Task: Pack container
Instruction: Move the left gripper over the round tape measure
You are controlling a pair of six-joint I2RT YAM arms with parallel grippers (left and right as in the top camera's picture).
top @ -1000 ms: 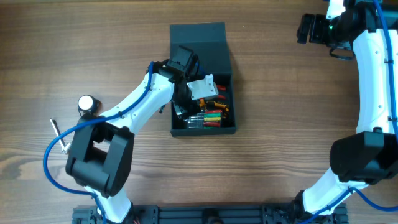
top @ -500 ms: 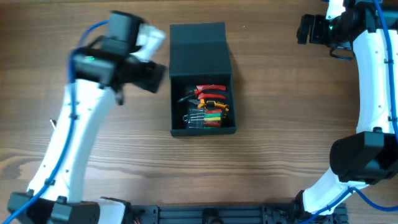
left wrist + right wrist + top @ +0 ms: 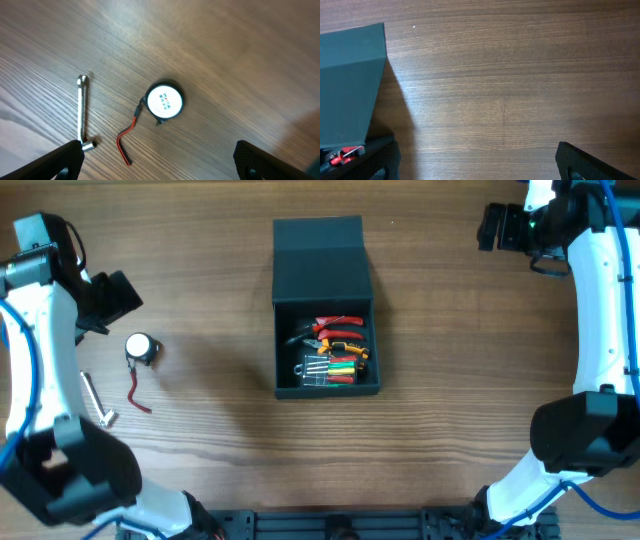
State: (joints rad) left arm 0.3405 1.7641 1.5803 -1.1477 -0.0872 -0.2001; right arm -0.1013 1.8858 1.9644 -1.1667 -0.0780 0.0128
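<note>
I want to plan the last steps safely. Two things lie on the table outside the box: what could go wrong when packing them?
The metal key is thin and flat on the table, so the jaws may slip off it. The red strap of the tape measure could catch on the container wall. Tools already cover much of its floor; more may block the lid.

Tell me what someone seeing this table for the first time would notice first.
The dark open container in the middle of the table stands out, its tray holding a jumble of red, orange, yellow and green handled tools. On the left arm's side, a round black-and-white disc with a red cord and an L-shaped metal key lie on the bare wood, with the open left gripper hovering near them.
</note>
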